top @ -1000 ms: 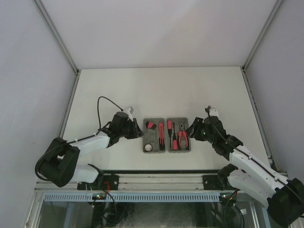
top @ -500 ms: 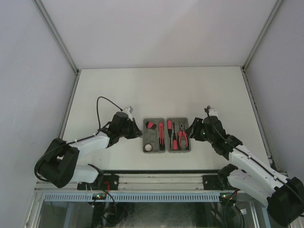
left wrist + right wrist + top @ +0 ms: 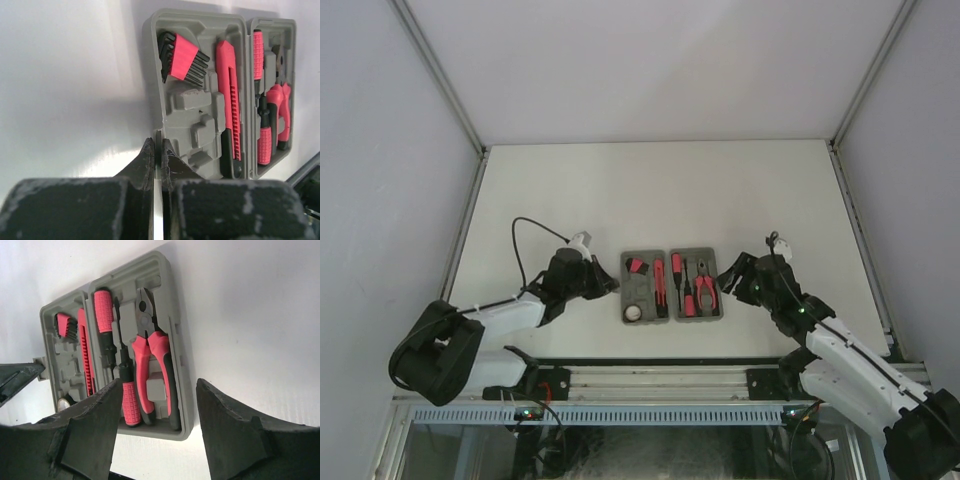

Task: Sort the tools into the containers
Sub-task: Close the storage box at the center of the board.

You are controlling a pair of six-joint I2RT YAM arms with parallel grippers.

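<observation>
Well, nearest me the left gripper (image 3: 158,150) has clenched tight, holding nothing that I can make out, its tips just beside the left tray (image 3: 192,107). The right gripper (image 3: 159,387) has backed off and hangs spread and empty, short of the right tray (image 3: 185,410). Pliers (image 3: 161,352), screwdrivers (image 3: 103,305) and hex keys (image 3: 182,60) all lie in their recesses, so the sorting looks about finished; beyond them the white table (image 3: 660,190) runs back to pale walls (image 3: 650,60).

Left arm (image 3: 505,312), right arm (image 3: 855,358): white link shells, black joint housings. Black cable (image 3: 520,245) loops above left wrist, white plug (image 3: 582,240) at end. Left claw (image 3: 157,150), right claw (image 3: 157,390): matte black fingers (image 3: 235,440), grey scuff flecks.
</observation>
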